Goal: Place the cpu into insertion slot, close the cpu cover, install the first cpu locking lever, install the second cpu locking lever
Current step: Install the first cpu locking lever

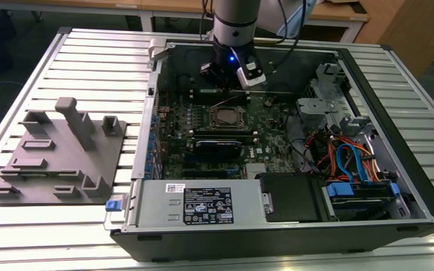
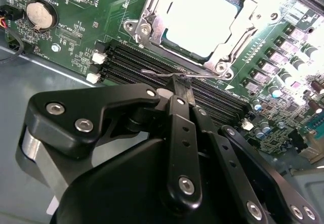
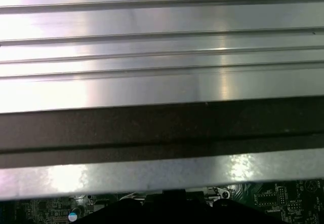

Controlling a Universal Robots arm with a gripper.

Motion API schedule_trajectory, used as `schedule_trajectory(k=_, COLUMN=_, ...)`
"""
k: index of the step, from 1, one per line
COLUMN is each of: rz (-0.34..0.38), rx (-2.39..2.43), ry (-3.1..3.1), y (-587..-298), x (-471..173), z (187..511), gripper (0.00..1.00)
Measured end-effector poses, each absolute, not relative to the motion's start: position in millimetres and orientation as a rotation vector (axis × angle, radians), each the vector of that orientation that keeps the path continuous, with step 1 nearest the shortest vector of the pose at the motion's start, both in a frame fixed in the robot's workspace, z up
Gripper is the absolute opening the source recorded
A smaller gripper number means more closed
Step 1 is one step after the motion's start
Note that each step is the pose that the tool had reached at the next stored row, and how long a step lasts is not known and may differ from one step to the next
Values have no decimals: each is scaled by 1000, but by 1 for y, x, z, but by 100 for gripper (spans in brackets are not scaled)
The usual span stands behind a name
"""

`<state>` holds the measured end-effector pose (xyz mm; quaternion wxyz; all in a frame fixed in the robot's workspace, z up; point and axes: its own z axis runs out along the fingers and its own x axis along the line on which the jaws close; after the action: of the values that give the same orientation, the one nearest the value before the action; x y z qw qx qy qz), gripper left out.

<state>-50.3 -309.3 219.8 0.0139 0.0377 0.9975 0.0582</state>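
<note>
The cpu lies flat in the insertion slot, its pale metal top showing through the cut-out of the cpu cover. The cover lies down over the chip. A thin wire locking lever runs along the socket's edge nearest my gripper. In the second wrist view my gripper has its black fingers pressed together on that wire. In the exterior view the gripper hangs inside the open computer case, just behind the socket.
Black memory slots lie between the socket and my gripper, with a coin battery to one side. Drive bays and coloured cables fill the case at the exterior view's right. A grey fixture block stands on the slatted table.
</note>
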Motion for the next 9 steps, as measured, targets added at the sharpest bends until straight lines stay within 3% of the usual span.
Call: schedule_trajectory(k=9, rz=179, rx=117, ry=3106, y=-309, x=-48, z=219, gripper=10)
